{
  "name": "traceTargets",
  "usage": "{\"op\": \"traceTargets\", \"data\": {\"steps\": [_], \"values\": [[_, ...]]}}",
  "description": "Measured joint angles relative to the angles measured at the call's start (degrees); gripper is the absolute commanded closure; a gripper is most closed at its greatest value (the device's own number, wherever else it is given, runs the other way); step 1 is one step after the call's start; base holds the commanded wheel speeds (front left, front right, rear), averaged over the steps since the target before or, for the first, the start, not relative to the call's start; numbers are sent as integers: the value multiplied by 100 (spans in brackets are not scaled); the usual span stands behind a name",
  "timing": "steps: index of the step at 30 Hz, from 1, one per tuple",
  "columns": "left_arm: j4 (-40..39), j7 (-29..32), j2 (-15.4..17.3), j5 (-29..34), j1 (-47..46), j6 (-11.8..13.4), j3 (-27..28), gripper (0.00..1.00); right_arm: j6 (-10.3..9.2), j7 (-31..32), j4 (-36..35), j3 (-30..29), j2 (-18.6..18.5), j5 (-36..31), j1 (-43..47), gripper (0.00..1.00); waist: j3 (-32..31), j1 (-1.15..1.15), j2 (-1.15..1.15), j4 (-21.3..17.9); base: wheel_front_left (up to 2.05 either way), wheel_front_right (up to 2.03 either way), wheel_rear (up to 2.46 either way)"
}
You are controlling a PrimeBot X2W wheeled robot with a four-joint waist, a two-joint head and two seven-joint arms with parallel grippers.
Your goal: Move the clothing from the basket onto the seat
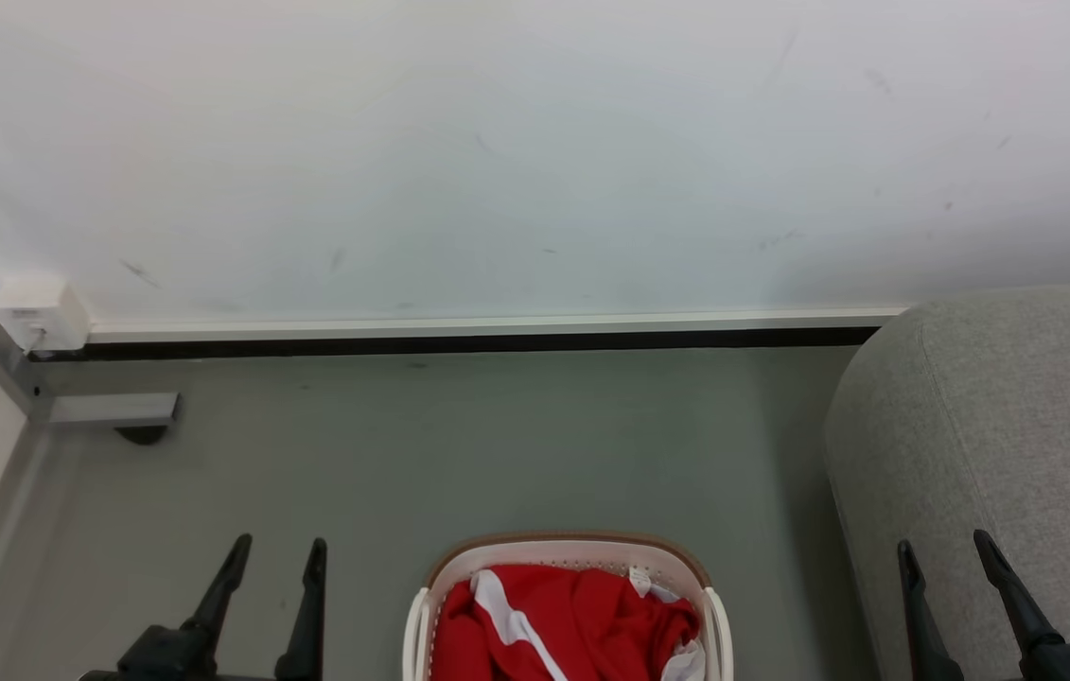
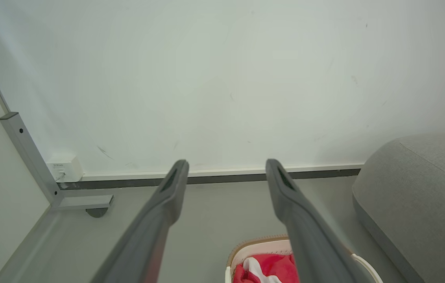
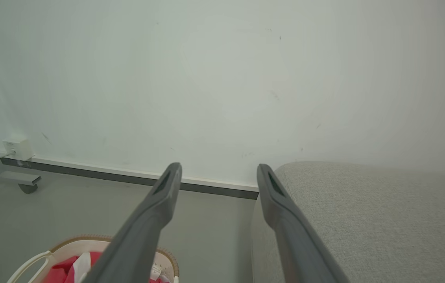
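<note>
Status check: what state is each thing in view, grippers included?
seat: no clothing on its visible part.
basket: upright on the floor, apart from the seat.
clothing: crumpled inside the basket, ungrasped.
left gripper: open, holding nothing.
right gripper: open, holding nothing.

Left pincer [image 1: 279,544]: my 7 o'clock, spread wide, empty.
Right pincer [image 1: 942,541]: my 5 o'clock, spread wide, empty.
</note>
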Motion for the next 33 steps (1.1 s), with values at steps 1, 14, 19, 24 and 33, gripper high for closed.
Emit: {"op": "traceTargets", "data": {"steps": [1,14,19,24,33], "values": [[0,0,-1,0,0,-1,8,0,0,-3,-1,0,0,1,-1,0,10,0,0,-6,0,0,0],[-75,0,2,49,-141,-59,59,0,0,-4,-153,33,-2,45,-188,0,342,0,0,-190,0,0,0],[12,-1,59,105,-635,-135,-154,0,0,-7,-353,-20,-4,59,-450,0,760,0,0,-292,0,0,0],[408,0,160,259,-1455,-202,-602,0,0,-7,-565,-60,-4,59,-809,0,1362,0,0,-383,0,0,0],[1555,324,121,539,-3145,-230,-1667,0,0,-7,-1005,-40,-9,124,-1508,0,2625,2,0,-558,0,0,0]]}}
